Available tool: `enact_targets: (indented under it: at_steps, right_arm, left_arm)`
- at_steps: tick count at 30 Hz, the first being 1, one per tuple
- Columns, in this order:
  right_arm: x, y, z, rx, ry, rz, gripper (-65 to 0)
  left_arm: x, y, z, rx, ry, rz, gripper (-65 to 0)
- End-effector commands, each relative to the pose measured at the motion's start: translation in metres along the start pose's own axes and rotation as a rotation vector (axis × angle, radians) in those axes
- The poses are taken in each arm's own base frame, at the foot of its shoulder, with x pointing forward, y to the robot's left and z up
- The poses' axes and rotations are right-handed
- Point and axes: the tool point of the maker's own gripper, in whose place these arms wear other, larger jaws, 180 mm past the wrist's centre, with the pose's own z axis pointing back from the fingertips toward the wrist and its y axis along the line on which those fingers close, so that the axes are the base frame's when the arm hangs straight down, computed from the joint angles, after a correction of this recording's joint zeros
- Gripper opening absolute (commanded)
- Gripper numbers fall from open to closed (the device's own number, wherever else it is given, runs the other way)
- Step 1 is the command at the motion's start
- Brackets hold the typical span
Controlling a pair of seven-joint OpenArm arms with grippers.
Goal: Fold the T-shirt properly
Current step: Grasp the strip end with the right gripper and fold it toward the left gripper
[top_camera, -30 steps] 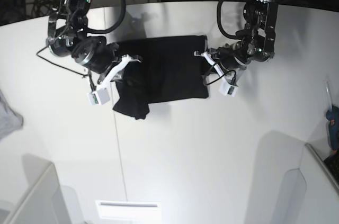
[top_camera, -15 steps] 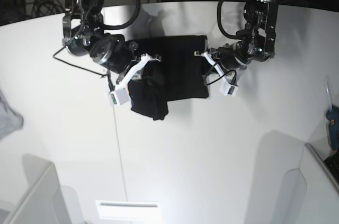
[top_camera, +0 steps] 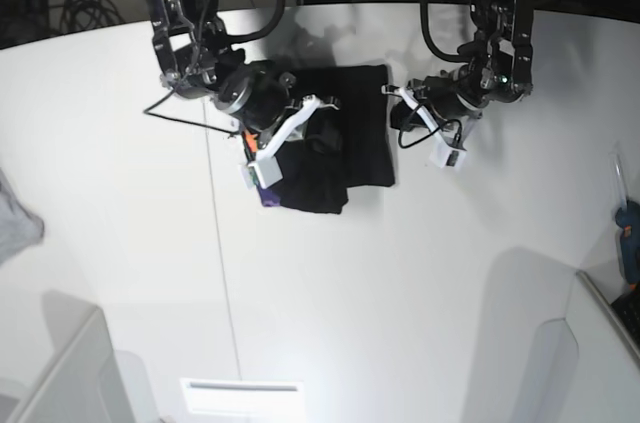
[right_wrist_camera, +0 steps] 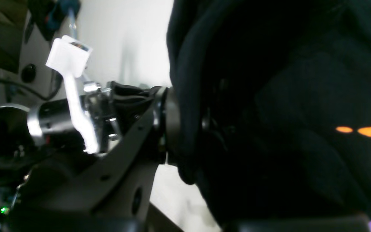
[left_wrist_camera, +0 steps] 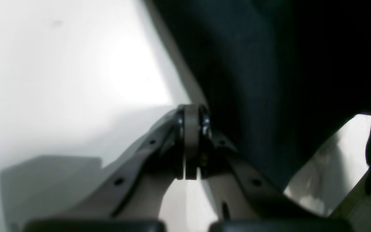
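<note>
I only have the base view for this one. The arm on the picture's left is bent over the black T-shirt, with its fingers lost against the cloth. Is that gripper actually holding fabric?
Observer: Yes. In the right wrist view the right gripper is shut on a thick rolled fold of the T-shirt, and the cloth wraps around its fingertips.
Operator: What about the other arm, at the shirt's far edge?
Observer: In the left wrist view the left gripper has its jaws pressed together with no cloth between them. The shirt's edge lies just beside it.
</note>
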Motion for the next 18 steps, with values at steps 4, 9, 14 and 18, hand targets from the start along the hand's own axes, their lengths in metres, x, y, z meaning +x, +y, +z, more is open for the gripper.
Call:
enact_targets:
  at_steps: [4,9,14,18]
  right_arm:
    - [0.004,-0.008,-0.008,-0.014,0.001,-0.014,-65.0]
    - [0.004,-0.014,-0.012,-0.026,-0.014,-0.025,-65.0]
    - [0.005,-0.014,-0.012,-0.027,-0.02,-0.024,-65.0]
    - [0.003,-0.014,-0.012,-0.027,-0.015,-0.026,-65.0]
  left_arm:
    - [-0.005,0.016,0.012,0.045,0.018,-0.026,-65.0]
    - [-0.035,0.032,0.023,0.079,0.086,-0.03,-65.0]
    - [-0.056,0.044,0.047,0.122,0.102,-0.018,-65.0]
    - [-0.044,0.057,0.073,0.181,0.035,-0.01,-65.0]
